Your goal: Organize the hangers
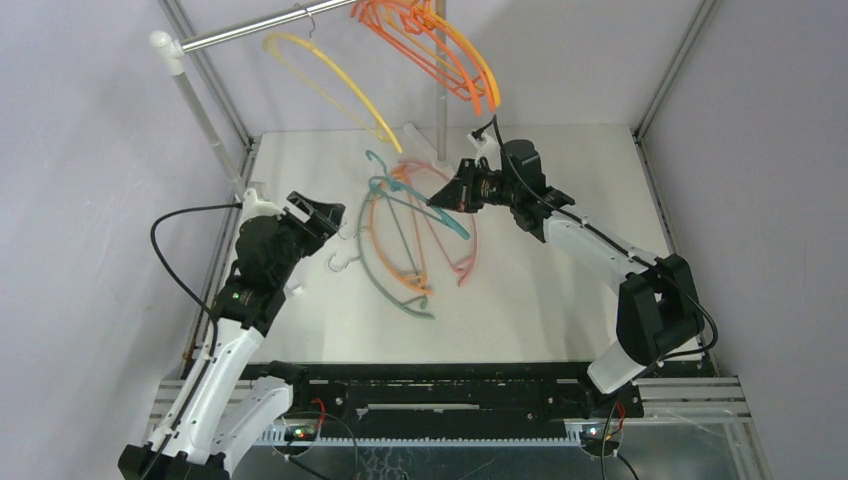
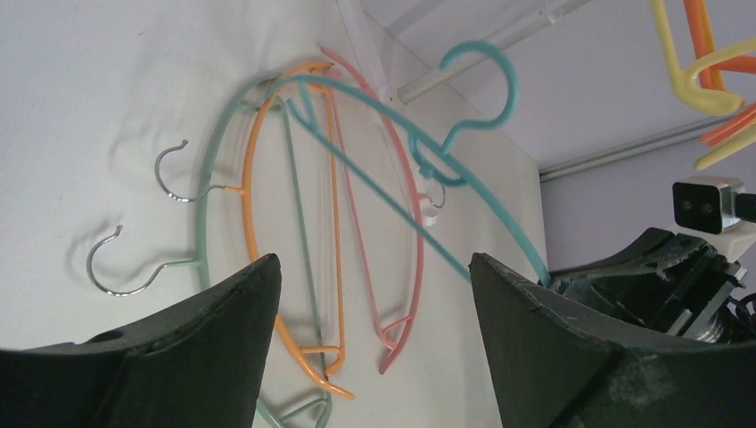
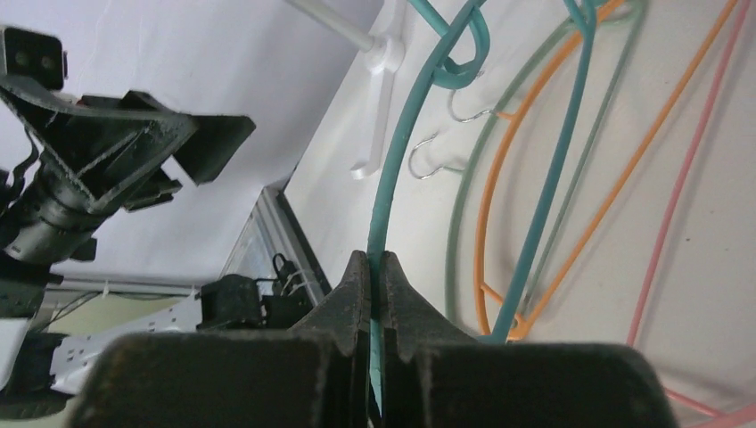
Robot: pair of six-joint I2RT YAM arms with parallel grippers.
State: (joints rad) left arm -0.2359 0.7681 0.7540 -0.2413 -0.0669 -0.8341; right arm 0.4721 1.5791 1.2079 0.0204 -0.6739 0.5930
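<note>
The right arm's fingers are pressed together on the thin rim of a teal hanger, gripping it near one end of its curve. From that grip the hanger's long curve runs away toward the left edge of the desk, its hook at the middle of the curve, on the side toward the far edge. It seems lifted over the loose pile, though whether its far tip touches the pile I cannot tell. That pile lies flat near the middle of the desk: a pale green hanger, an orange one and a pink one, overlapping, the green and orange ones' metal hooks toward the left edge, the pink one's toward the right. The left arm's fingers are spread wide with nothing between them, just beside the pile on the left and pointing at it, so that arm is nearer the loose ones. The rail stands above the far edge, carrying a yellow hanger and a bunch of orange ones. Judging from this, the held hook must go up and toward the far edge to catch the rail.
</note>
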